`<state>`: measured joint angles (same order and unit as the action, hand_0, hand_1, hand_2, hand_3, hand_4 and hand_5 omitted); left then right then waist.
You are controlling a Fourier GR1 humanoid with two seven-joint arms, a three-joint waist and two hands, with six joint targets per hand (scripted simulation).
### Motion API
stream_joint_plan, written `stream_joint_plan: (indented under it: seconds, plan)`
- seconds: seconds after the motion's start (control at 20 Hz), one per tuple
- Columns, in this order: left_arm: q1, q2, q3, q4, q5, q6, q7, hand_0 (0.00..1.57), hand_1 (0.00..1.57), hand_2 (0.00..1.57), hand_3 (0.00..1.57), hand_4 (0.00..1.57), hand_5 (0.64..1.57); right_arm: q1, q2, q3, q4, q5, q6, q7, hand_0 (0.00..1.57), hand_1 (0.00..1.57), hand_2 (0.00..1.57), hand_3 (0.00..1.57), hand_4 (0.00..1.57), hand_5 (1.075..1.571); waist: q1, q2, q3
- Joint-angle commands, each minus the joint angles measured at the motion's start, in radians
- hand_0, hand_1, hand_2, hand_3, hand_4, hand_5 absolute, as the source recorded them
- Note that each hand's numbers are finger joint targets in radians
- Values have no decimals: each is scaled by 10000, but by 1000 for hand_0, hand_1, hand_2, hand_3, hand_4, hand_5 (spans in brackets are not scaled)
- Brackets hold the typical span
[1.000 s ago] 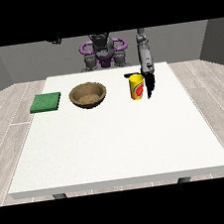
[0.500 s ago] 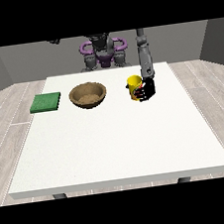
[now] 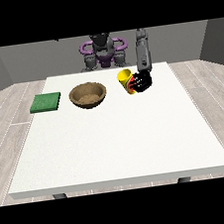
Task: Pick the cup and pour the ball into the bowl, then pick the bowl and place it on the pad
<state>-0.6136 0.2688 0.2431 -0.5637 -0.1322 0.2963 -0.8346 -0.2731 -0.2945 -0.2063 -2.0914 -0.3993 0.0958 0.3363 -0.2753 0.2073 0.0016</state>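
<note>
A yellow cup [image 3: 126, 78] with a red band hangs just above the table, tilted with its open mouth towards the view's left. The hand at the view's right [image 3: 141, 81] has its black fingers curled round the cup's body. A brown wooden bowl [image 3: 88, 94] sits on the table to the left of the cup, a short gap away. Further left lies the flat green pad [image 3: 46, 102]. No ball shows in this view. The other hand is out of sight.
The white table [image 3: 118, 143] stretches wide towards the camera in front of the bowl and the cup. The robot's torso [image 3: 102, 50] stands behind the far edge, and its forearm [image 3: 142, 55] reaches down to the cup.
The hand closed round the upright cup, lifted it a little, shifted it slightly leftwards and tipped its mouth towards the bowl. Bowl and pad stayed put.
</note>
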Motion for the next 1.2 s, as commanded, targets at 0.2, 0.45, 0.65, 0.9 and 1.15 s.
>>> stream_joint_plan:
  seconds: [0.2,0.45,0.65,0.9,1.15]
  plan:
    - [-1324,11,-1767,232,-2522,2523,2555,1405,1405,1571,1571,1090,1543,-335,-5,-29,1041,-56,-81,247,0,0,0,0,257,1560,76,-840,2]
    - [-2262,-225,-2688,1028,-4239,4294,4460,1411,1411,1571,1571,940,1564,-1245,-224,93,1191,-148,-121,569,0,0,0,0,292,1561,-157,-632,-9]
    - [-2527,-689,-3136,1227,-5028,4989,5532,1391,1391,1571,1571,920,1561,-305,-35,-136,1834,4,642,-724,0,0,0,0,334,1564,-166,-553,-2]
    - [-3272,-499,-3941,1944,-6509,5377,6977,1371,1371,1571,1571,844,1565,-426,292,271,1955,336,211,-477,0,0,0,0,337,1563,-16,-930,-4]
    - [-3770,-345,-5431,2927,-8702,5616,8330,1352,1352,1571,1571,857,1548,-350,298,204,2678,520,279,-715,0,0,0,0,360,1564,225,-1543,10]
